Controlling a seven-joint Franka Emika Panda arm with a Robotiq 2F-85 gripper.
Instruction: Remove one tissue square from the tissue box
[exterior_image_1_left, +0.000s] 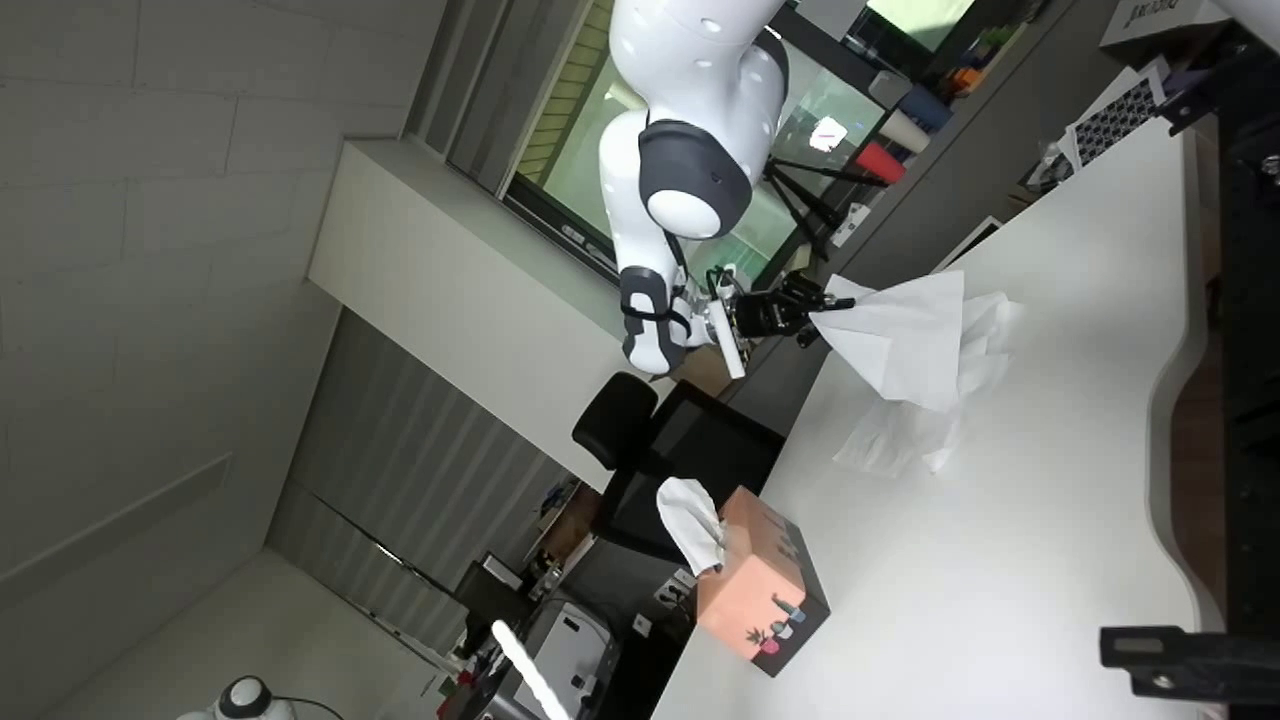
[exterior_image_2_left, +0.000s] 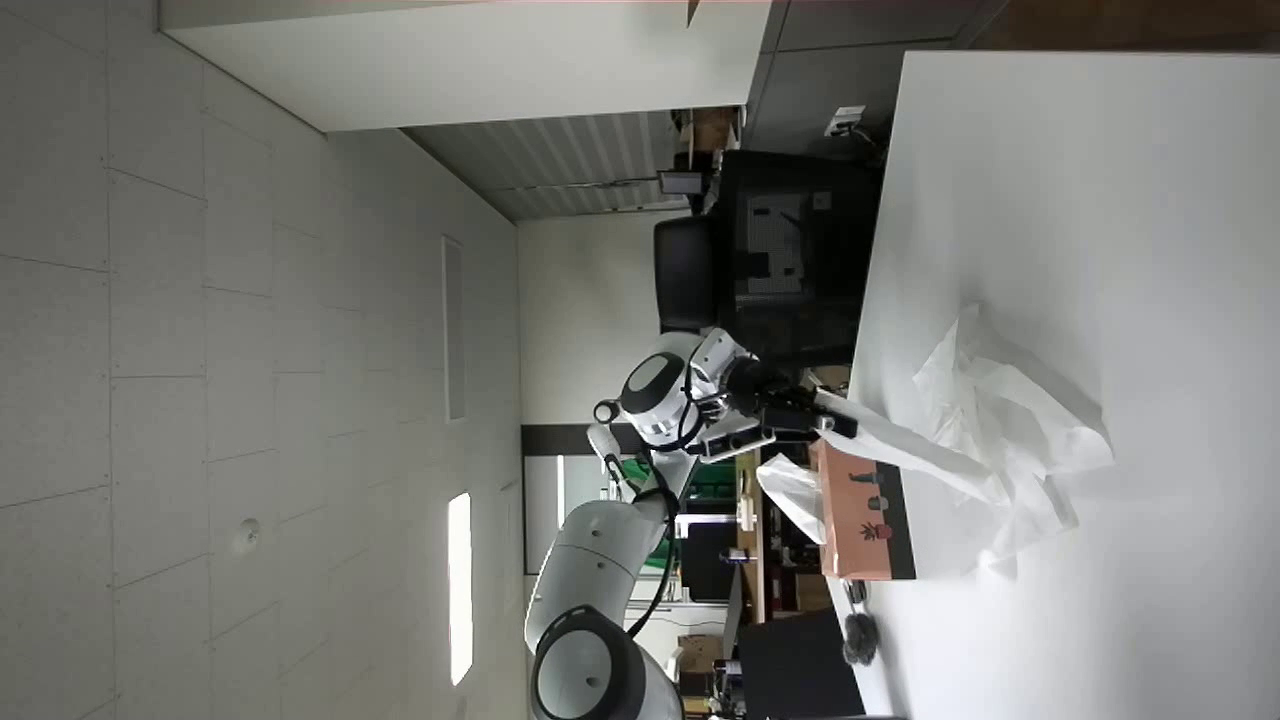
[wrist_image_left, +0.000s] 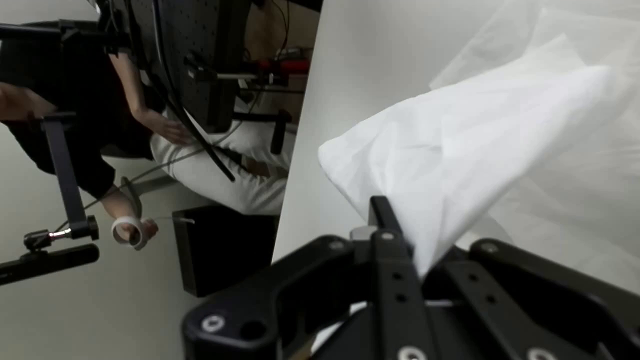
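Note:
My gripper (exterior_image_1_left: 838, 304) is shut on a white tissue (exterior_image_1_left: 915, 335) above the table. The gripper also shows in an exterior view (exterior_image_2_left: 838, 424), with the tissue (exterior_image_2_left: 910, 447) hanging from its fingertips. In the wrist view the tissue (wrist_image_left: 425, 150) narrows between the fingers (wrist_image_left: 400, 220); one fingertip is hidden behind it. The tissue's lower end overlaps thin crumpled tissues (exterior_image_2_left: 1040, 410) on the table; I cannot tell whether they are joined. The orange and dark tissue box (exterior_image_1_left: 755, 580) stands apart from the gripper, with another tissue (exterior_image_1_left: 690, 520) sticking out of its opening. The box is out of the wrist view.
The white table (exterior_image_1_left: 1050, 560) lies below the gripper. A black bracket (exterior_image_1_left: 1190, 660) sits at its edge. A black chair (exterior_image_1_left: 680, 470) stands beyond the table. A dark fuzzy object (exterior_image_2_left: 860, 638) lies near the box. A seated person (wrist_image_left: 215, 165) shows beyond the table edge.

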